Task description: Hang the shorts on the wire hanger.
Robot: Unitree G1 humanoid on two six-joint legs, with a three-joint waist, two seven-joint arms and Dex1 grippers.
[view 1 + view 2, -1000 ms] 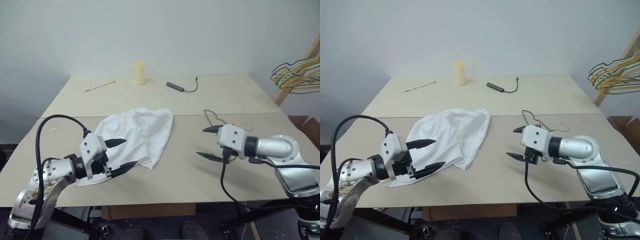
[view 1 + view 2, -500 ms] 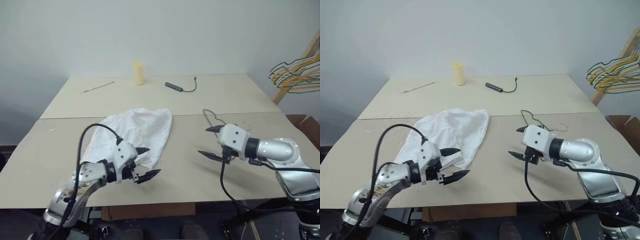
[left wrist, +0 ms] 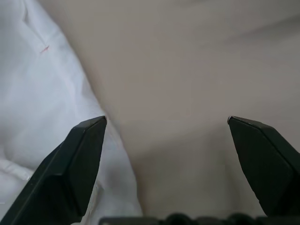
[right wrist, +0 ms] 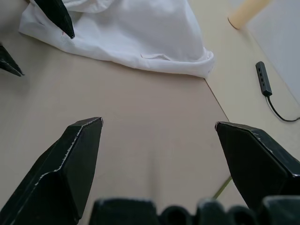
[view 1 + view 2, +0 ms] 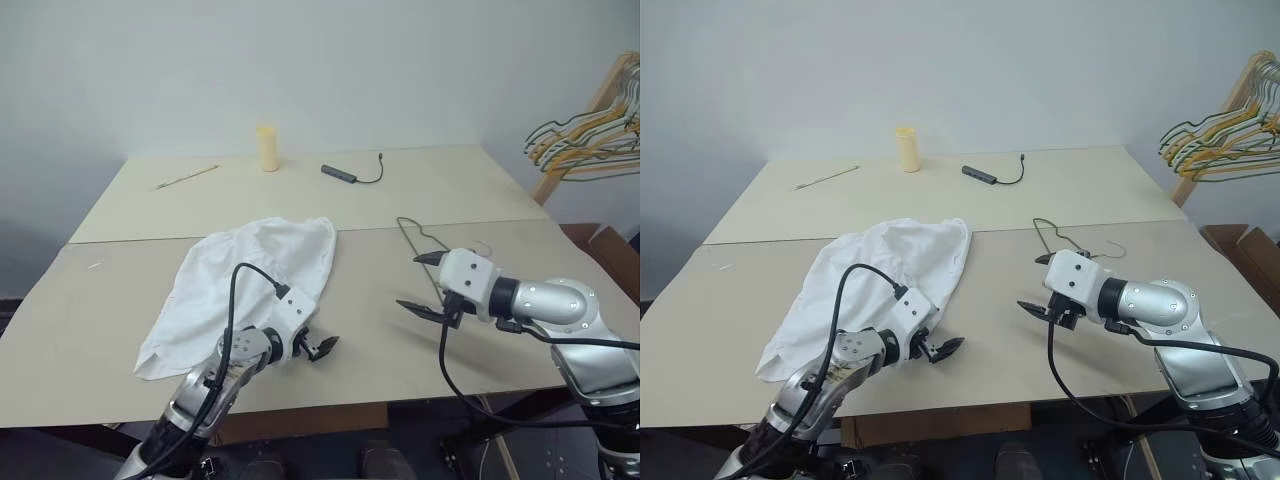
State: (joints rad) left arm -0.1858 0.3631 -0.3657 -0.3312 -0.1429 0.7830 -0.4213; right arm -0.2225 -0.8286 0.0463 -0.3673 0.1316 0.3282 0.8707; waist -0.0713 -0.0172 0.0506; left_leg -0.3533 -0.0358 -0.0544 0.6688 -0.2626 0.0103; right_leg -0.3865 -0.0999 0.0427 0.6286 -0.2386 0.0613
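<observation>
We see a plain pale wall (image 5: 400, 60) behind a beige two-panel table (image 5: 470, 195), wooden rack (image 5: 585, 125) at right

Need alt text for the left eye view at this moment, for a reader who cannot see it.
White shorts lie crumpled on a beige table, with the open left gripper low beside their near right edge. The open right gripper hovers just in front of a thin wire hanger lying flat on the table.

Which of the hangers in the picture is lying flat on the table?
The thin dark wire hanger, lying alone on the table behind the right tool. The coloured hangers hang bunched on a wooden rack beside it.
</observation>
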